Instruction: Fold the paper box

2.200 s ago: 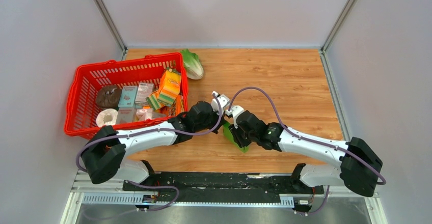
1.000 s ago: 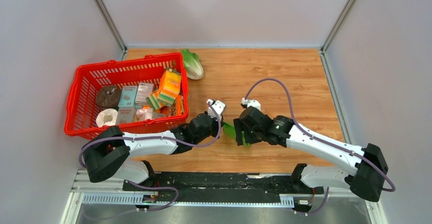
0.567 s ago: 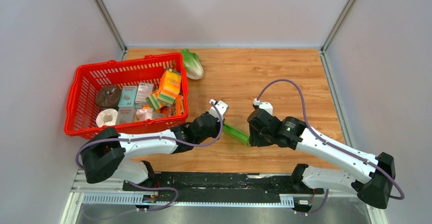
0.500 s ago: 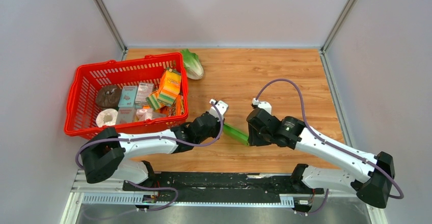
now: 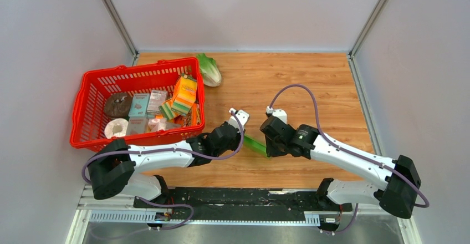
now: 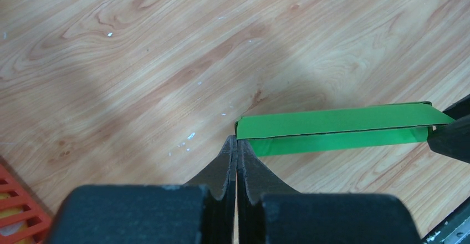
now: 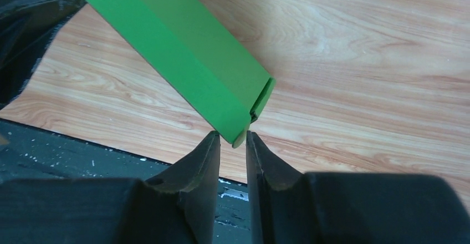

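A wooden table (image 5: 310, 83) is seen from above, enclosed by pale walls. Two white and black robot arms reach in from its near edge and their tips almost meet near the middle. The paper box (image 5: 254, 143) is found between those tips, closer to the near edge than to the far wall. It is a bright green, long, narrow, flattened piece of folded card. It is set slantwise, with its left end farther from the arm bases than its right end.

The left gripper (image 6: 236, 142) is pressed fully together, and a thin edge of card at the left end of the box is pinched between its fingertips. In the left wrist view the box is seen stretching away to the right from those tips. A long panel is folded over along its upper side and a dark seam runs its length.

The right gripper (image 7: 231, 136) is only narrowly parted. The corner of the box's right end, with a small paler tab, lies in the gap between its fingertips. Whether the card is actually squeezed there cannot be told.

At the left of the table a red plastic basket (image 5: 138, 66) is filled with groceries, among them an orange carton (image 5: 185, 90) propped upright. A pale green lettuce (image 5: 209, 70) lies on the wood just beyond the basket's far right corner, well apart from the box
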### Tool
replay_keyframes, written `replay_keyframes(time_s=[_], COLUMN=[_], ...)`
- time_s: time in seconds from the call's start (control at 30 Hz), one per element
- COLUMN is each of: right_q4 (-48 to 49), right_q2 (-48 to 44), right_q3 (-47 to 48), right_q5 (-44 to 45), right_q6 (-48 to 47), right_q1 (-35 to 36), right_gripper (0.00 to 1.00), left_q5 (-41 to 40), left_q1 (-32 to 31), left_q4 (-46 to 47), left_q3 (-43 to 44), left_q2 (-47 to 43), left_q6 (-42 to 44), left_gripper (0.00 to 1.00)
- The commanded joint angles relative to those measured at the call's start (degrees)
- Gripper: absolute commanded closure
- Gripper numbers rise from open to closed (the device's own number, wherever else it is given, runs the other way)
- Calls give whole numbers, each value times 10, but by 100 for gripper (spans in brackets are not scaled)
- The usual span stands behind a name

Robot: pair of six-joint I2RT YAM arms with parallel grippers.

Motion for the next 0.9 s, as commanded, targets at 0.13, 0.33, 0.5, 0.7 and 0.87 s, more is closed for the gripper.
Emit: replay_keyframes(time_s=[0.13,0.33,0.5,0.7,0.87], right_q4=[1,7,-4,21,43], right_q2=[-2,-1,4,-33,-61], right_q3=[2,6,8,-8,-29], right_q5=[22,18,27,-28,-73], right_q6=[23,47,67,102,103], right_q1=[0,0,0,-25,-62], right_gripper=[80,94,100,100,100], left_q5=[-7,-10,-14,-17,-18], left_q1=[-5,-11,-16,-19,-20], left_q4=[-14,-16,-19,-19,-19], left_q3=[24,27,28,28,26], left_q2=[7,7,6,10,12], left_q6=[6,8,10,11,11], left_gripper=[100,100,100,100,100])
